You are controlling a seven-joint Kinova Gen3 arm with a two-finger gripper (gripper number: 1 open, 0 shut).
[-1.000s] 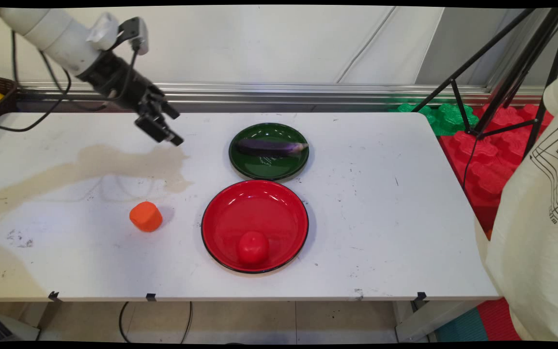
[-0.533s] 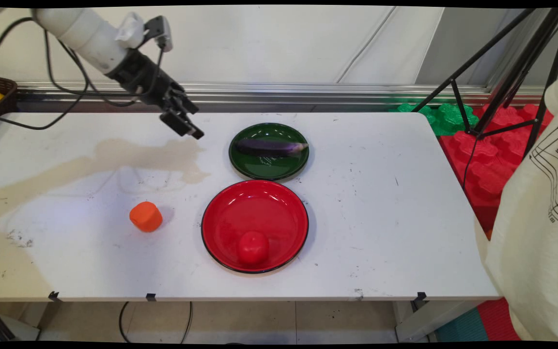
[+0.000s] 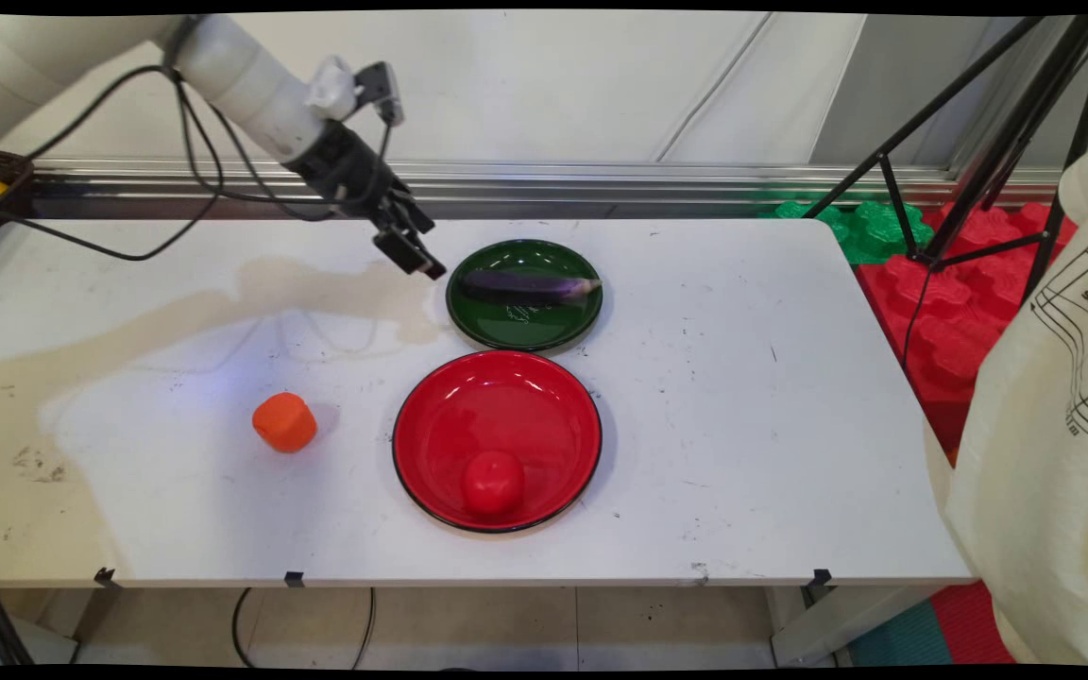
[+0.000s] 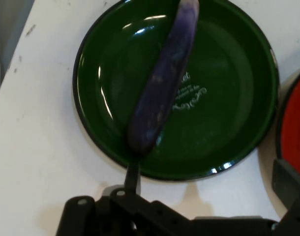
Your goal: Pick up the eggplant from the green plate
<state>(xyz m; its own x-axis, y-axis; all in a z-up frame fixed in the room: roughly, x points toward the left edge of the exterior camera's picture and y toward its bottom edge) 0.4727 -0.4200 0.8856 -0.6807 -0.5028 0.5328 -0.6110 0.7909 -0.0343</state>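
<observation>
My gripper (image 3: 419, 257) hung empty, fingers spread, just left of the green plate (image 3: 525, 331). The eggplant (image 3: 527, 286) lay across that plate, right ahead of me.

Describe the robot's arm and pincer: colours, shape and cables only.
The arm is a white, round tube ending in a black wrist. A small camera block sits on top. Black cables hang from it in loops. The pincer is black, with two fingers on a jointed linkage.

A robotics lab: camera tripod (image 3: 988, 151) and foam mats (image 3: 941, 293) beside a stained table (image 3: 742, 425).
</observation>
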